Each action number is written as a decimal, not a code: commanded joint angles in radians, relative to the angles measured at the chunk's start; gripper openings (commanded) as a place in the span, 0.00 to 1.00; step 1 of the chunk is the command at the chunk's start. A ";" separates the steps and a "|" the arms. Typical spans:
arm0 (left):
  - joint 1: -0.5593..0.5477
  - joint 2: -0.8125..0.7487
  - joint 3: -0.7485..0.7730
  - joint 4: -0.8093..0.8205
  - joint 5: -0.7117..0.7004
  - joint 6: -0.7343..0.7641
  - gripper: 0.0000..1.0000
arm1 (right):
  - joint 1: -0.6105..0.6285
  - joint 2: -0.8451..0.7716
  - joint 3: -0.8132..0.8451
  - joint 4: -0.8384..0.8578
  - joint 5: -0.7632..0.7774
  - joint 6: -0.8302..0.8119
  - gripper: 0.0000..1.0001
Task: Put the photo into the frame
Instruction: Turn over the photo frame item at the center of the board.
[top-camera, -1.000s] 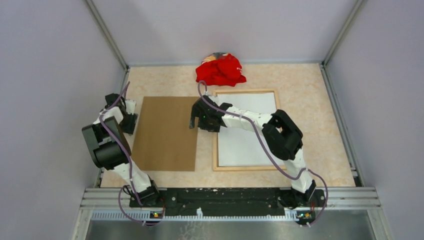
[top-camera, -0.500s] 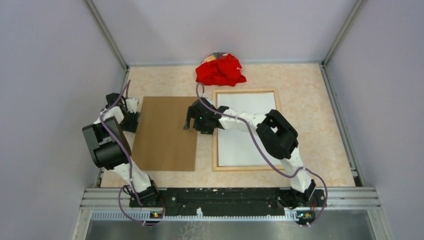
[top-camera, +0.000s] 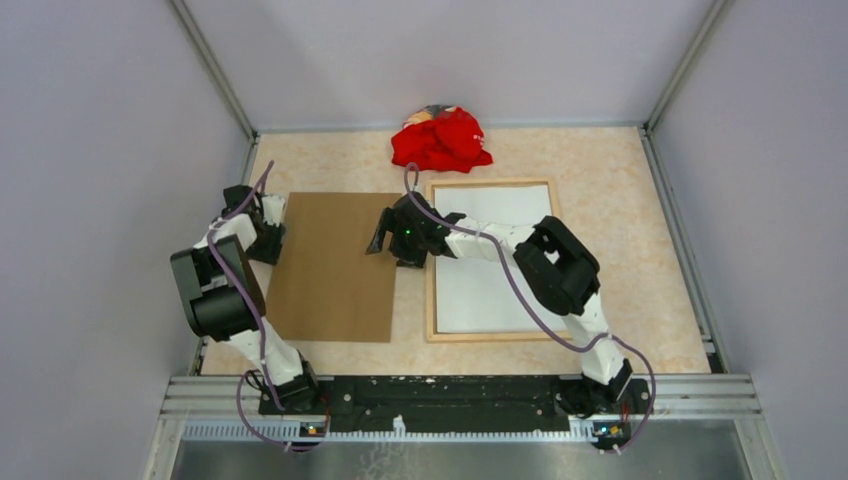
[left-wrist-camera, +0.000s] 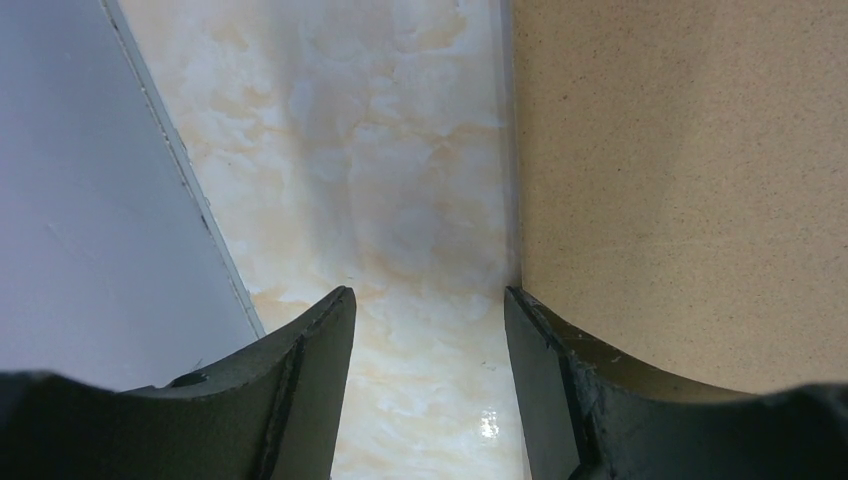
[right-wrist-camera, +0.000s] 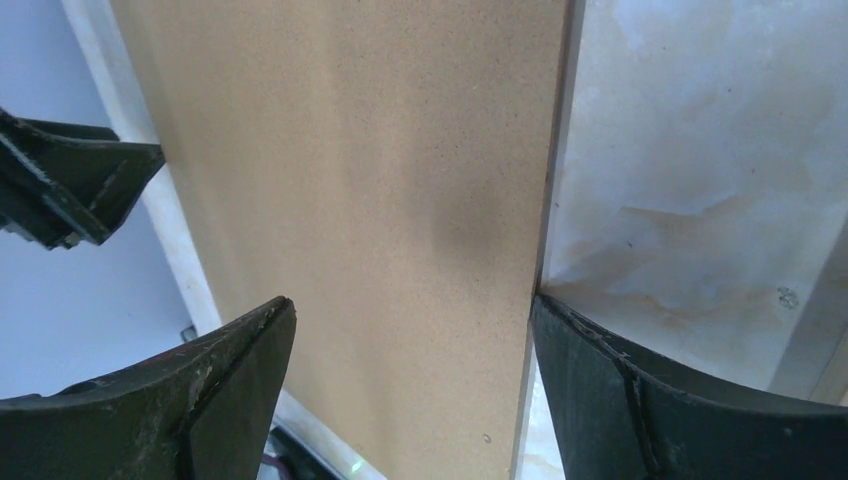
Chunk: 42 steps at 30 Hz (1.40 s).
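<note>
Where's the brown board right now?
The board lies flat left of the frame in the top view, between the left hand and right hand.

Brown backing board (top-camera: 330, 268) flat on my table (top-camera: 610, 210), left half, long side running away from me. Board plain, finely speckled up close in my wrist views. Red crumpled cloth (top-camera: 440, 140) at far edge, mid-width, apart from board. Tabletop pale marbled beige. Grey walls (top-camera: 90, 150) on three sides. Metal rail (top-camera: 450, 385) along near edge.
</note>
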<state>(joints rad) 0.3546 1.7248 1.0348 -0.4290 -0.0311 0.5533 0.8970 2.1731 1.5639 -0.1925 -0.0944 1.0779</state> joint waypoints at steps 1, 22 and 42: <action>-0.077 0.050 -0.088 -0.081 0.167 -0.030 0.65 | 0.011 -0.030 -0.080 0.253 -0.121 0.071 0.85; -0.141 0.019 -0.075 -0.102 0.173 -0.027 0.66 | 0.012 -0.280 -0.163 0.779 -0.403 0.075 0.74; -0.147 -0.054 0.045 -0.174 0.232 -0.036 0.72 | 0.010 -0.291 -0.145 0.310 -0.290 0.027 0.34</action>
<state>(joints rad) 0.2279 1.6920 1.0393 -0.5049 0.0956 0.5446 0.9001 1.9236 1.3857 0.3000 -0.4728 1.1675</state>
